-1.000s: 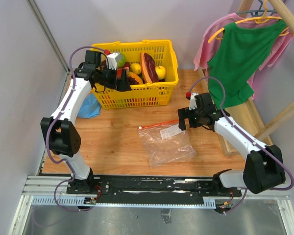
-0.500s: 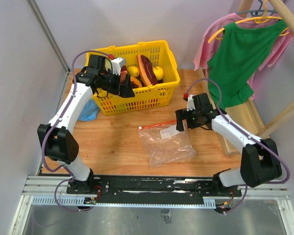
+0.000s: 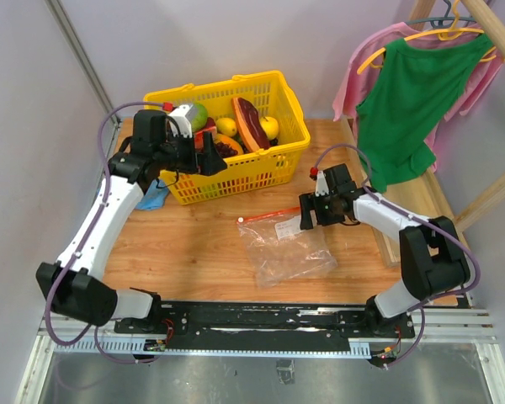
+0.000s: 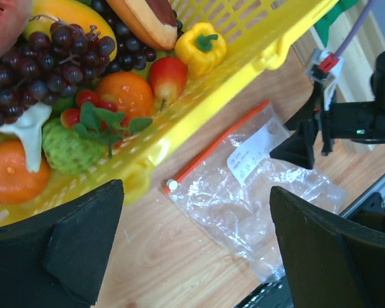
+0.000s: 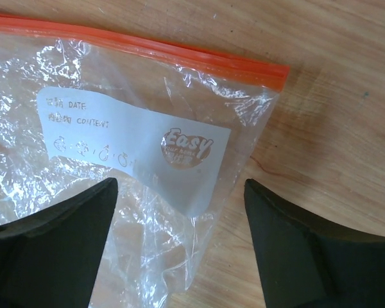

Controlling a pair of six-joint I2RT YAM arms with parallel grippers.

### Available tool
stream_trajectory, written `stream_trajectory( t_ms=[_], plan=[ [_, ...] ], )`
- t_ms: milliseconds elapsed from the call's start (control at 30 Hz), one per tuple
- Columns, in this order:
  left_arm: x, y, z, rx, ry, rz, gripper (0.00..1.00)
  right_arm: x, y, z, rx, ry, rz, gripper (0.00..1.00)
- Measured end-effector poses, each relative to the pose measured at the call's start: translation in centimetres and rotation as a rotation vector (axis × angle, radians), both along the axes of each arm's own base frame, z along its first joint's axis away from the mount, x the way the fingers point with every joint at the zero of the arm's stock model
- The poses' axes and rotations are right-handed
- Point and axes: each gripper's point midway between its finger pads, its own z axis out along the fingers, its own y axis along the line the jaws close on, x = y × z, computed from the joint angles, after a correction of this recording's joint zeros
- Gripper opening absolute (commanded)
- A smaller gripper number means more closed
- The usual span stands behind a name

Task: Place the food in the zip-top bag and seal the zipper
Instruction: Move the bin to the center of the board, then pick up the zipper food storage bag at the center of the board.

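Note:
The clear zip-top bag point(image 3: 288, 246) lies flat on the wooden table, its red-orange zipper point(image 3: 273, 215) along the far edge with the white slider point(image 3: 241, 220) at the left end. The food lies in the yellow basket: a watermelon slice point(image 4: 3, 22), a yellow oval fruit point(image 3: 226, 126) and dark purple grapes point(image 4: 32, 54). My left gripper point(image 3: 215, 157) is open and empty over the basket's near wall; its wrist view shows the bag point(image 4: 263, 199) between the fingers. My right gripper point(image 3: 306, 216) is open and empty just above the bag's right zipper corner point(image 5: 269, 70).
The yellow lattice basket point(image 3: 261, 172) stands at the back, slightly turned, with several other toy foods and a green custard apple point(image 3: 197, 113). A blue cloth point(image 3: 151, 195) lies to its left. Green and pink clothes point(image 3: 412, 93) hang on a wooden rack at the right.
My left gripper has drawn back out of the basket to its near wall, empty, and the basket has turned a little. My right gripper has moved left and down onto the bag's corner.

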Motion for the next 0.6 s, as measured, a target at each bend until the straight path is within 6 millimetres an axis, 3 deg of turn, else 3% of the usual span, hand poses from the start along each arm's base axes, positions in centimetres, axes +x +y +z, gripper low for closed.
stream_trajectory(
  t_ms=[233, 400, 600],
  plan=[
    [-2.9, 0.4, 1.7, -0.071, -0.053, 0.075, 0.97, 0.0, 0.4, -1.4, 0.012, 0.031, -0.002, 0.42],
    [-5.3, 0.4, 0.4, -0.134, -0.064, 0.101, 0.97, 0.2, 0.6, -1.3, 0.026, 0.020, -0.009, 0.18],
    [-8.0, 0.0, -1.2, -0.230, -0.076, 0.092, 0.96, 0.0, 0.6, 0.2, 0.049, -0.036, -0.006, 0.01]
  ],
)
